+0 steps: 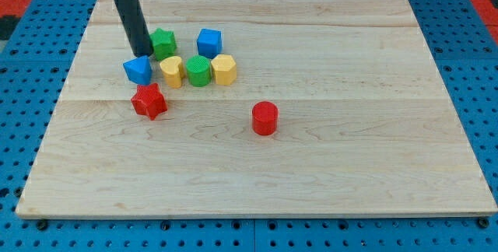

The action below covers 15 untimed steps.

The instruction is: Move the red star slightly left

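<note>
The red star (149,101) lies on the wooden board (311,166), left of centre. My tip (143,54) is at the end of the dark rod, above the red star toward the view's top, between the green star (163,43) and the blue triangle-like block (138,70). It stands just above the blue block and to the left of the green star. It does not touch the red star.
A yellow heart-like block (171,71), a green cylinder (198,71) and a yellow hexagon (224,70) sit in a row right of the blue block. A blue cube (208,43) is above them. A red cylinder (264,118) stands alone near the centre.
</note>
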Motion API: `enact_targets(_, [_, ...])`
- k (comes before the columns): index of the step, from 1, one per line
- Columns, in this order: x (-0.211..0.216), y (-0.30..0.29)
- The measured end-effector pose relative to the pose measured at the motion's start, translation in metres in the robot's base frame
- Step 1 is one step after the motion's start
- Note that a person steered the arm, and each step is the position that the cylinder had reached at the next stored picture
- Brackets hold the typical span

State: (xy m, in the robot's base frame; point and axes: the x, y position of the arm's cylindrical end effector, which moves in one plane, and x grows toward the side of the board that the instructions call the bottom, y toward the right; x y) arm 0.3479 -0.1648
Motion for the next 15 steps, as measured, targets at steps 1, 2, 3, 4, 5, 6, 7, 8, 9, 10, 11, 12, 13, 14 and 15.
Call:
enact_targets(1, [-0.002, 0.006])
enact_targets(2, [-0.009, 0.006])
enact_targets(3, [-0.014, -0.004])
enact_targets(4, [-0.024, -0.027])
enact_targets(5, [0.001, -0.090])
enact_targets(6, [0.047, -0.138])
enact_targets(7, [0.155, -0.097])
enact_targets(8, [0.248, -0.028])
enact_targets(9, [0.201, 0.089])
enact_targets(10, [0.134, 0.115])
enact_targets(11, [0.088, 0.092])
enact_targets(12, [0.088, 0.026])
enact_targets(13, [0.088, -0.045])
enact_targets(14, [0.103, -0.044])
enact_targets(15, [0.112, 0.011])
